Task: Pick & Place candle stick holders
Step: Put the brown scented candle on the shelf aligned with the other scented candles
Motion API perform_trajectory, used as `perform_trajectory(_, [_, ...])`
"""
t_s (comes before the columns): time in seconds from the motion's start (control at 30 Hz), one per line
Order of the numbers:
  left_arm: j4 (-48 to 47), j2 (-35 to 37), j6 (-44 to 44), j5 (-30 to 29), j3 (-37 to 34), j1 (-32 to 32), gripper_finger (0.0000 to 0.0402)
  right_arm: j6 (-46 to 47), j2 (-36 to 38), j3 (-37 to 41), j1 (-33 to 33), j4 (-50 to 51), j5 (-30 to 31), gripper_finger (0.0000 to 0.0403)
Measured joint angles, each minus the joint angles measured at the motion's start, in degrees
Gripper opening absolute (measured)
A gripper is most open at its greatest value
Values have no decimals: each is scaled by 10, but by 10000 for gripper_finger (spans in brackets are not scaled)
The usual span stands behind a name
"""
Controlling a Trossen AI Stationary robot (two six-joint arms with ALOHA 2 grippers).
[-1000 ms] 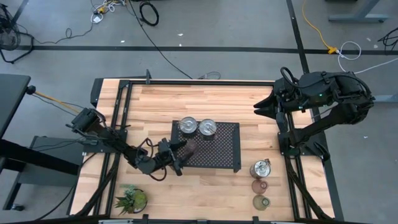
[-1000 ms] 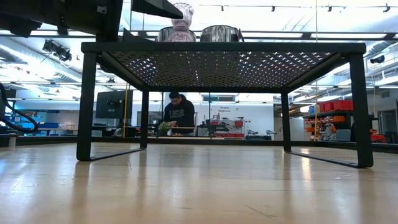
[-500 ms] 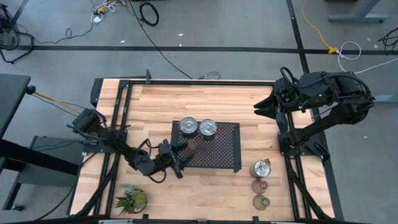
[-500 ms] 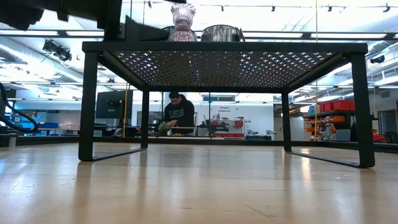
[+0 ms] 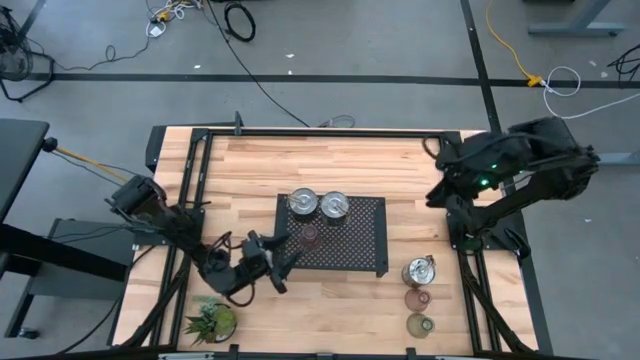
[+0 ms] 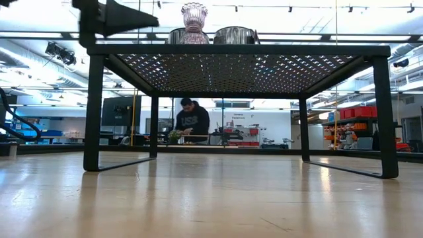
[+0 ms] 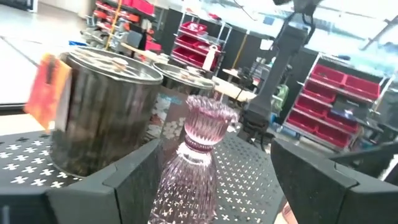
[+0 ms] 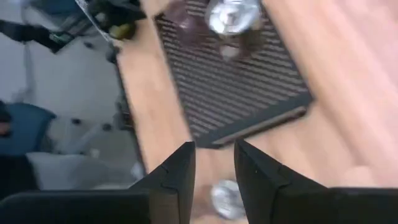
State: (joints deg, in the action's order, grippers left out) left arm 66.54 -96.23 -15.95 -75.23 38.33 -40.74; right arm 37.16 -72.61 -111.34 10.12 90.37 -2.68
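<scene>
Now my left gripper (image 5: 283, 257) sits at the tray's (image 5: 360, 245) near-left corner, fingers spread apart and holding nothing; the pink holder (image 5: 309, 234) stands upright on the mesh just ahead of them, free between the tips in the wrist view. Behind it on the tray are two silver holders (image 5: 301, 203), side by side. Off the tray to the right wait a third silver holder (image 5: 418, 270), a pinkish one (image 5: 417, 299) and a greenish one (image 5: 419, 325). My right gripper (image 8: 214, 168) hovers high over the table's right side, fingers narrow, carrying nothing.
</scene>
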Motion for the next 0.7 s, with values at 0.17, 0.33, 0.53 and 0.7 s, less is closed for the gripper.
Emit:
perform_trajectory(0.17, [0,40,4,-28,0,-25,298,70,3,72,47,-6,-56,110])
perform_trajectory(0.33, [-1,82,50,-27,1,-46,298,130,3,205,95,-8,-76,110])
perform_trajectory(0.53, [-2,111,82,-26,1,-59,298,183,4,349,139,-113,-101,110])
perform_trajectory(0.7, [-2,113,91,-26,1,-65,298,226,4,441,177,-232,-119,110])
